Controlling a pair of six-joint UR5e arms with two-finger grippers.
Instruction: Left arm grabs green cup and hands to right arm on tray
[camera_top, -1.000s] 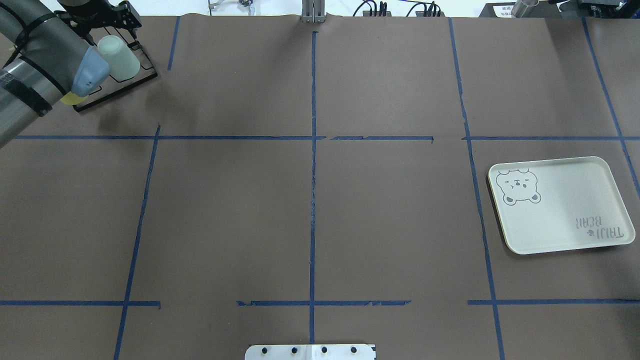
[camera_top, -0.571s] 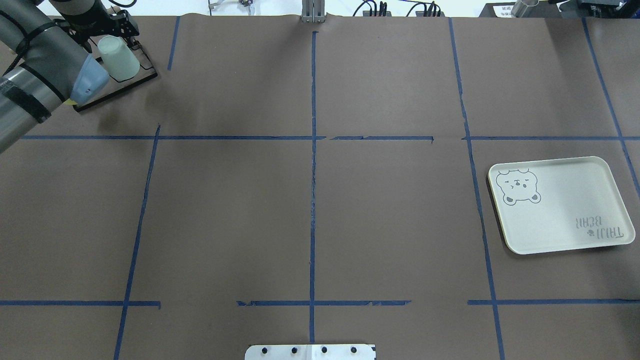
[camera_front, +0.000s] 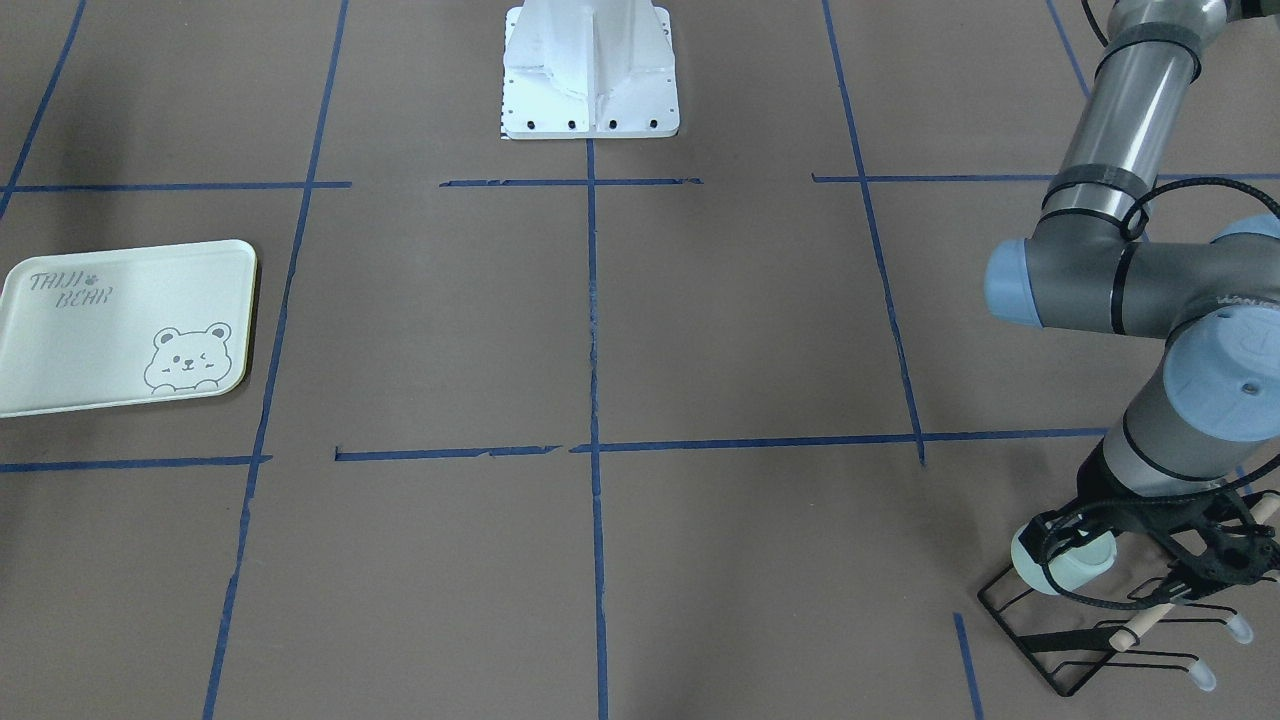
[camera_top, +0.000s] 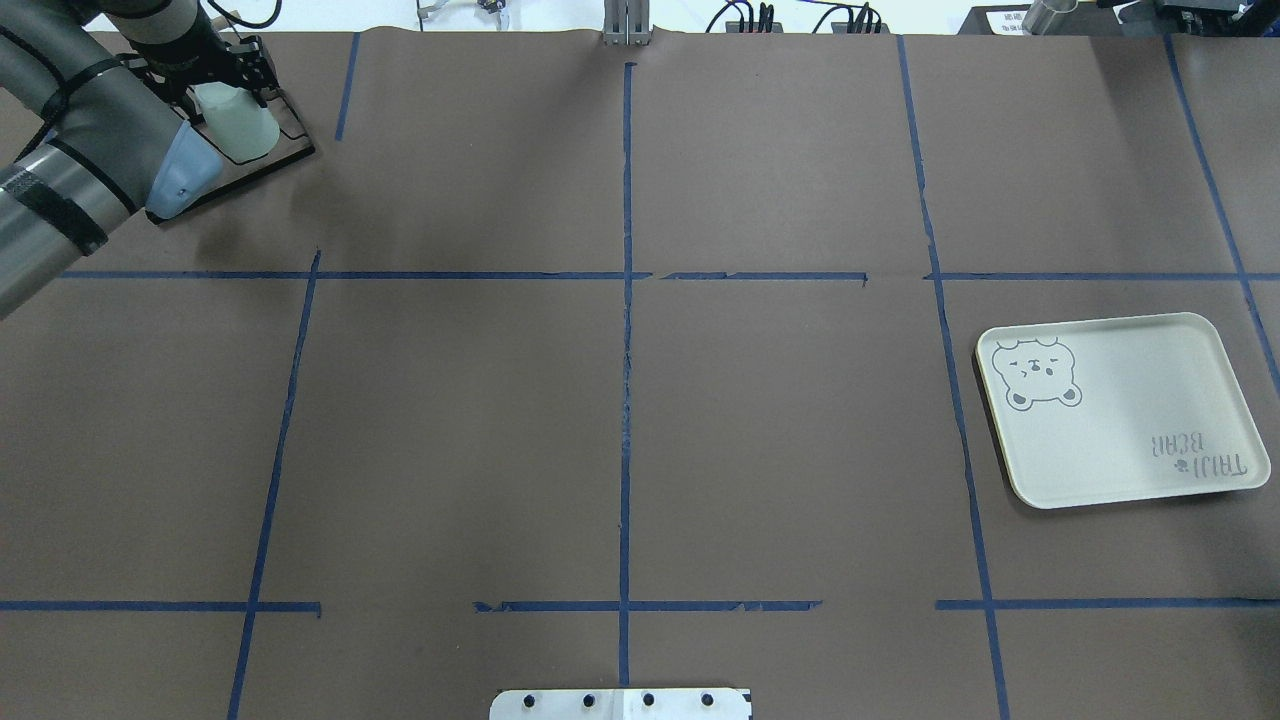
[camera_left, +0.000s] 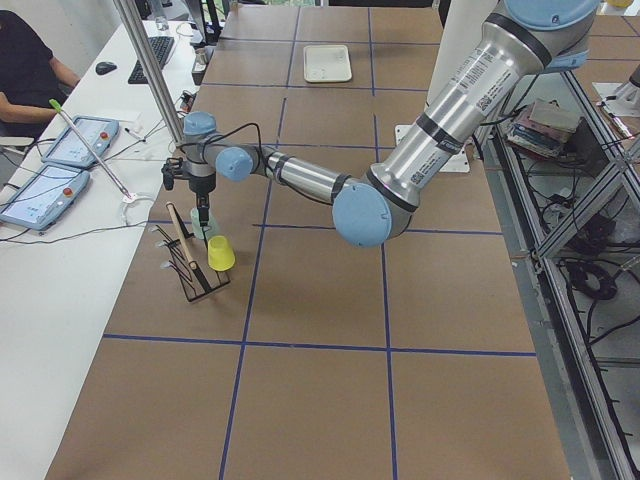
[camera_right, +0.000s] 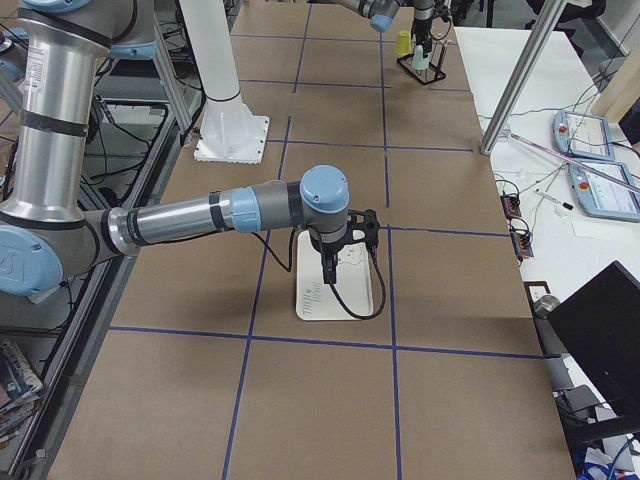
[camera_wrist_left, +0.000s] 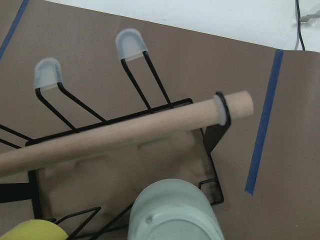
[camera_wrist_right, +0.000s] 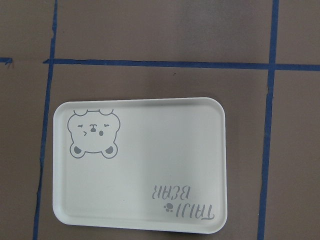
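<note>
— So where is the green cup (camera_top: 240, 128)?

— Mouth down on the black wire rack (camera_top: 292, 150), at the far corner of the table (camera_top: 780, 420) on the robot's left. The left wrist camera looks onto its flat base, which sits tilted and low in that view.

— Anything beside it?

— A yellow cup (camera_left: 220, 253) on the same rack, just beside it on the side nearer the robot. A wooden dowel (camera_wrist_left: 125, 134) runs along the rack's top, and three wire prongs (camera_wrist_left: 131, 45) with clear caps stick out beyond it.

— And the left gripper (camera_left: 202, 212)?

— Right at the cup and pointing down, with the left arm (camera_top: 90, 120) stretched out to that corner. Its black frame crowds around the cup in the front-facing view. I cannot tell whether the fingers are clamped on the cup or apart.

— The tray (camera_top: 1130, 420)?

— Flat on the table at the opposite end, on the robot's right, well apart from cup and rack. It has a winking bear (camera_wrist_right: 93, 134) in one corner and grey lettering (camera_wrist_right: 184, 202) in the corner diagonally opposite.

— The right gripper (camera_right: 333, 268)?

— It hangs above the tray on the outstretched right arm (camera_right: 190, 220). Only the side view shows it, and small, so I cannot tell whether it is open or closed. Its wrist camera looks straight down on the whole tray.
</note>
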